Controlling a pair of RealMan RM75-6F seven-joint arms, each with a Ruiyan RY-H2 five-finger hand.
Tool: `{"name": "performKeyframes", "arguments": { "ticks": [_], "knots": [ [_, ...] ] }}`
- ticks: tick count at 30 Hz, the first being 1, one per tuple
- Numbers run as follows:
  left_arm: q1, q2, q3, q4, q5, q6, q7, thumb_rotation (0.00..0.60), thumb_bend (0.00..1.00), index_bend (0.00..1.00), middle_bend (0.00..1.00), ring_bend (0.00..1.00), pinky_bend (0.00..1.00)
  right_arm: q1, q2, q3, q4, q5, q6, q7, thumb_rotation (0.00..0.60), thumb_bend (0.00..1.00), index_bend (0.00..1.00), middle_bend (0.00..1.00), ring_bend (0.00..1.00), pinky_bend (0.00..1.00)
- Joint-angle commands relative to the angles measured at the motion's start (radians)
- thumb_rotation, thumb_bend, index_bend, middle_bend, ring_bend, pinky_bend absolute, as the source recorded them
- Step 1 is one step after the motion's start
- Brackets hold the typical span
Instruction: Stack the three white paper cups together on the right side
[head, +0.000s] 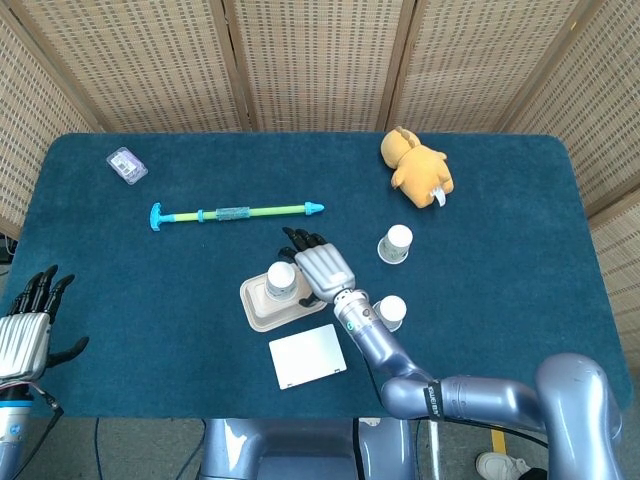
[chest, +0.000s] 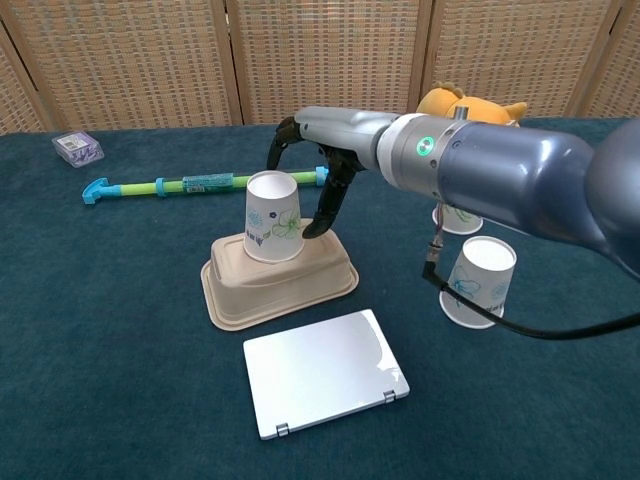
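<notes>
My right hand (chest: 315, 170) is spread around the paper cup (chest: 273, 216) without touching; only the head view shows my left hand (head: 28, 325), fingers apart.

cup (chest: 273, 217) on tray (chest: 279, 279), tablet (chest: 323, 371) before

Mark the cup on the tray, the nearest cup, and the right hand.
cup on the tray (chest: 273, 216), chest view, its side wall
nearest cup (chest: 478, 283), chest view, its side wall
right hand (head: 322, 268), head view, its back
</notes>
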Motion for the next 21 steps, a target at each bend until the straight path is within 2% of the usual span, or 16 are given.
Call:
{"name": "performKeyframes", "arguments": {
  "ticks": [1,12,18,21],
  "knots": [
    [0.001,-0.001,-0.003,0.000,-0.001,-0.003,0.002,0.600,0.23,0.12,0.00,0.00,0.16,0.014,-0.009,0.004,0.002,0.001,-0.002,-0.002,0.600,0.22,0.28,0.00,0.00,0.18],
    [0.005,0.004,-0.011,0.001,0.000,-0.014,-0.008,0.600,0.23,0.12,0.00,0.00,0.16,0.049,-0.042,0.007,0.032,0.020,-0.007,-0.005,0.600,0.22,0.33,0.01,0.00,0.19],
    [0.009,0.008,-0.013,-0.002,0.011,-0.015,-0.016,0.600,0.23,0.12,0.00,0.00,0.16,0.073,-0.082,-0.006,0.116,0.042,-0.039,-0.005,0.600,0.22,0.32,0.01,0.00,0.19],
    [0.009,0.009,-0.015,0.000,0.009,-0.020,-0.019,0.600,0.23,0.12,0.00,0.00,0.16,0.079,-0.094,-0.009,0.140,0.051,-0.048,-0.002,0.600,0.22,0.35,0.02,0.00,0.19]
  ]
}}
